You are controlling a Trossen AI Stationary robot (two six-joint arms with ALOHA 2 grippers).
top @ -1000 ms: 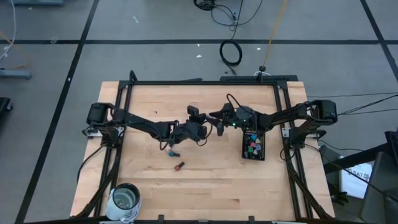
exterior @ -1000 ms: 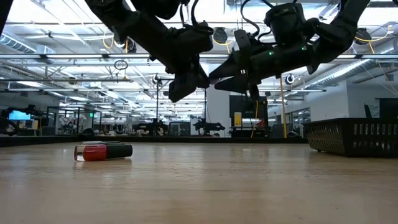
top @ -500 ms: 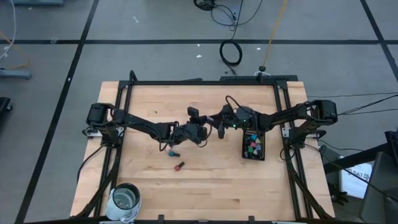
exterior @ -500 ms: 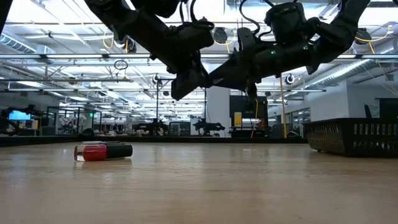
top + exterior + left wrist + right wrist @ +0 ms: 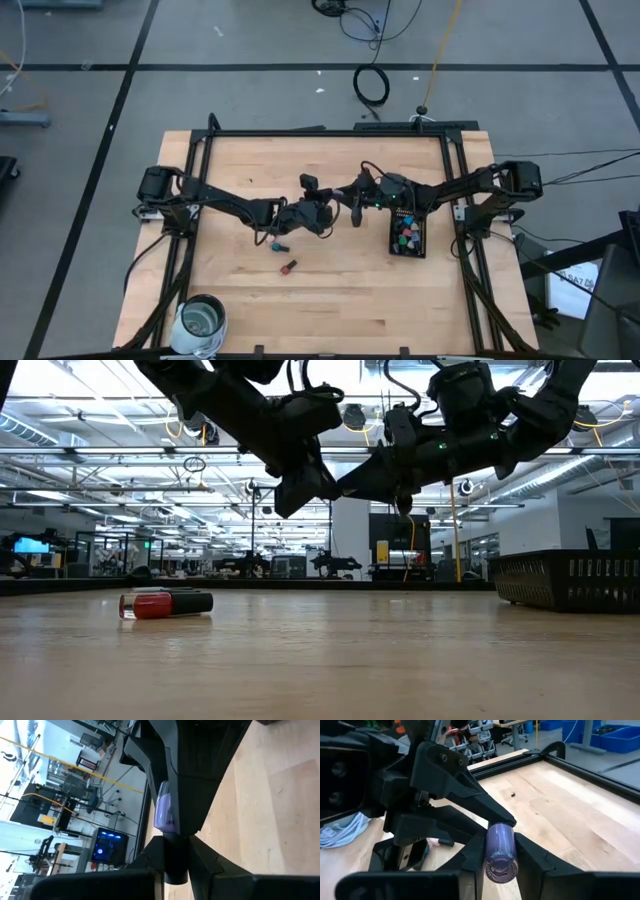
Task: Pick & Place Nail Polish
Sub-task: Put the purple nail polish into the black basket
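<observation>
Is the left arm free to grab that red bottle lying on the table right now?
Probably not yet. The left gripper is shut on the purple bottle, raised over the table, with the right gripper clamped on it too. Nothing blocks the red bottle itself.

A purple nail polish bottle [image 5: 499, 851] with a dark cap [image 5: 175, 865] is held in the air above the middle of the surface [image 5: 330, 290], its body and cap gripped from opposite ends. A red bottle [image 5: 150, 604] with a black cap lies on its side on the wood. A teal one [image 5: 279, 246] lies near it. Several more, in mixed colours, stand close together [image 5: 407, 237].
</observation>
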